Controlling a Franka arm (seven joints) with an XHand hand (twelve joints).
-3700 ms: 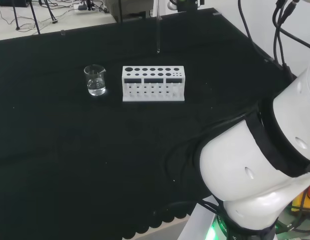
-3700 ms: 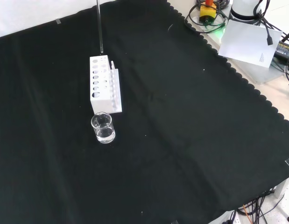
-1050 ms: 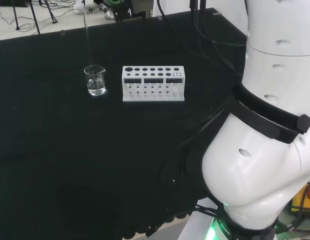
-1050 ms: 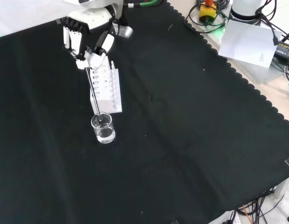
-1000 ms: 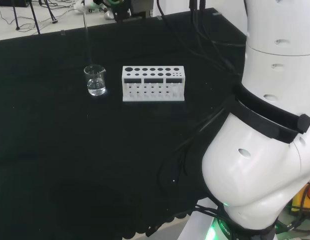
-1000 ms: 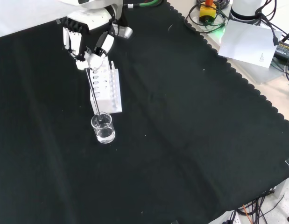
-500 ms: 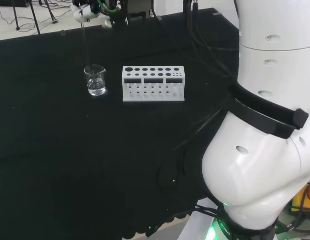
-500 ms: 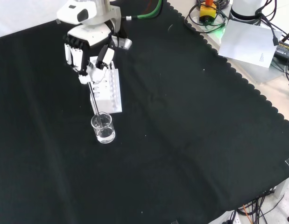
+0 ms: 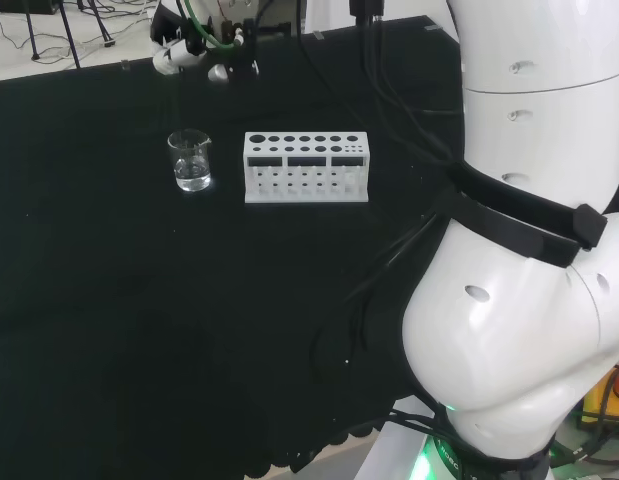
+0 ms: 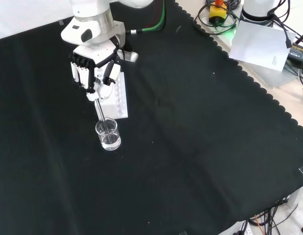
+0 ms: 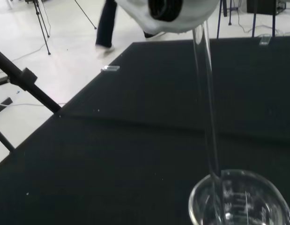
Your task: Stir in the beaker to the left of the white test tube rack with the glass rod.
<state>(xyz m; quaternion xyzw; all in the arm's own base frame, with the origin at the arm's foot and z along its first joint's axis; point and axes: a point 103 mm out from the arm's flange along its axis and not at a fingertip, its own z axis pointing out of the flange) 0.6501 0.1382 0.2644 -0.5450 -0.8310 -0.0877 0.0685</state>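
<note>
A: Fingers [image 10: 82, 73] status?
B: Curled on the glass rod [image 10: 99, 109]; hand [image 10: 95, 68] over the white rack [image 10: 117, 100].
A: Rod tip?
B: Inside the beaker [image 10: 108, 134] on the tabletop [image 10: 200, 137].

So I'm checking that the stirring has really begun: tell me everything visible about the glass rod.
The glass rod is a thin, clear, straight stick, nearly upright with a slight tilt. The hand pinches its upper end with curled fingers. Its lower end passes the rim into the beaker, which holds a little clear liquid and stands next to the white test tube rack. Whether the tip reaches the liquid is unclear.
</note>
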